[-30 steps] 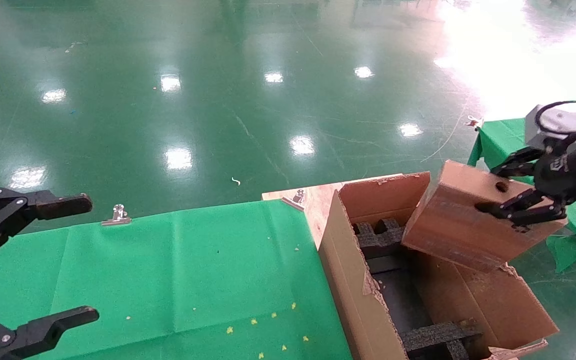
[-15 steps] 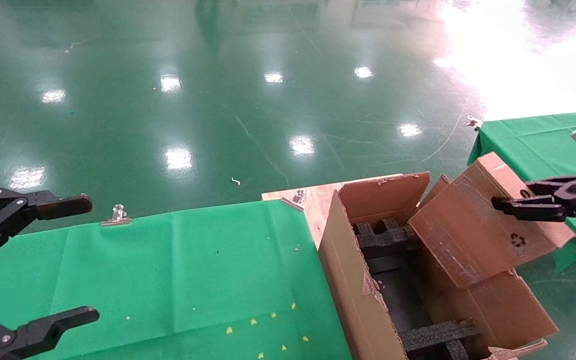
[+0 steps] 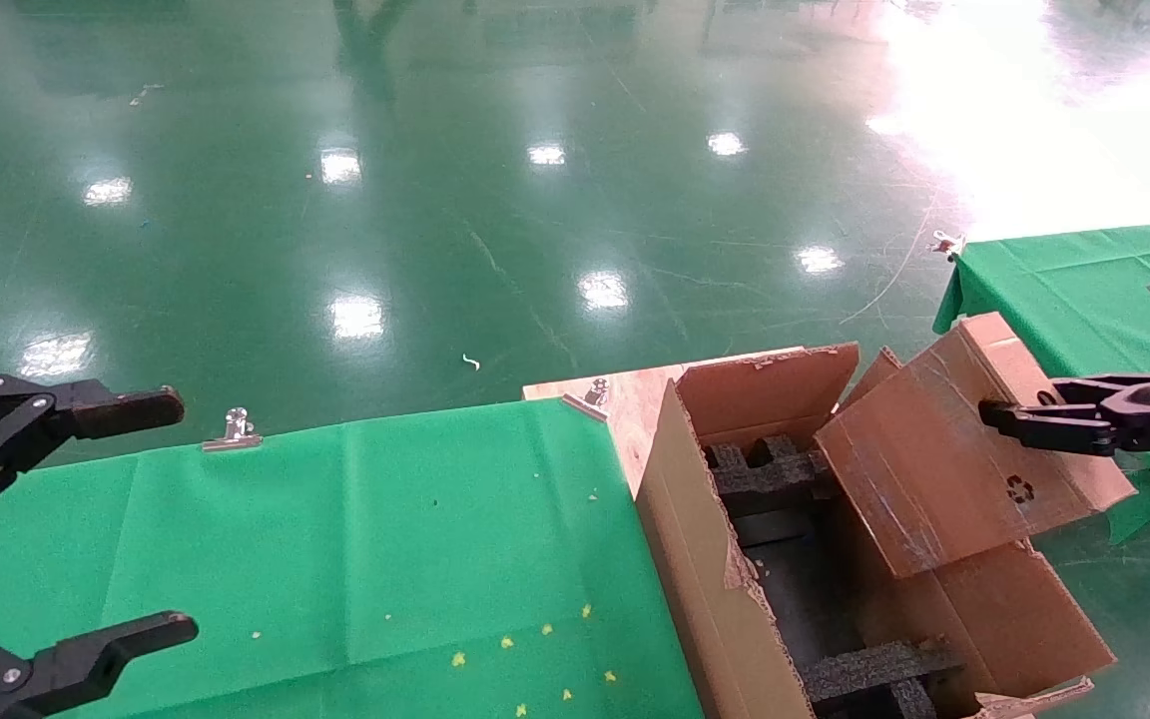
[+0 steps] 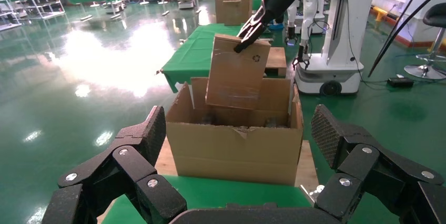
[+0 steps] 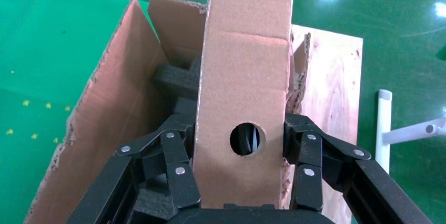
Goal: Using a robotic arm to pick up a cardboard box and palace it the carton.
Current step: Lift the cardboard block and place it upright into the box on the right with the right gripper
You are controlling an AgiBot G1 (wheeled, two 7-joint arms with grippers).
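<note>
Clamped from both sides, the cardboard box (image 5: 243,103) sits between the fingers of my right gripper (image 5: 239,153), its round hole facing my wrist. I hold it tilted, its lower end dipping into the open carton (image 3: 725,589), above the black foam blocks (image 3: 765,477). Far on the other side, my left gripper (image 3: 56,519) hangs wide apart over the green cloth (image 3: 355,539).
</note>
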